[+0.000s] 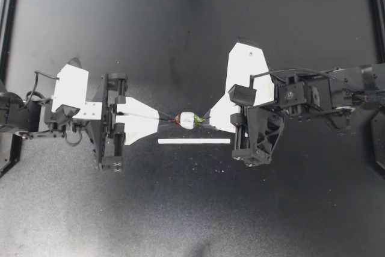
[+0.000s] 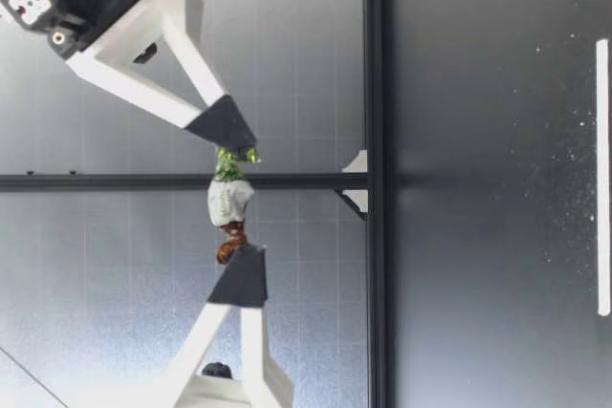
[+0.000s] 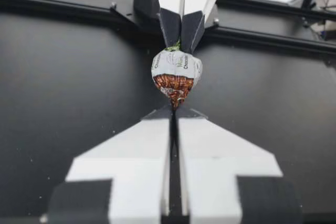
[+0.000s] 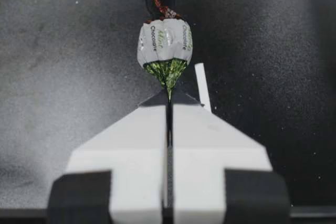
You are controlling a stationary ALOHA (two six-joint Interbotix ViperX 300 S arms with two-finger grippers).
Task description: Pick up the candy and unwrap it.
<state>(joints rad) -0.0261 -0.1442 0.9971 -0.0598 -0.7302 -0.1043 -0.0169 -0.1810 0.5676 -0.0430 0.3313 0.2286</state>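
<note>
Candy [image 1: 187, 120]: a small wrapped sweet with a white middle band, held in the air above the table [image 1: 271, 209], between the two grippers.
Left gripper [image 1: 163, 120]: fingers pressed together, pinching the brown twist [image 3: 173, 85].
Right gripper [image 1: 206, 118]: fingers pressed together, pinching the green twist [image 4: 167, 72].
White strip [image 1: 194, 141]: lies flat on the table, near the candy.
Handling (judged): light; firm core; thin, crinkly wrapper, liable to slip or tear.
Hold points (judged): the twisted ends, not the rounded body.
</note>
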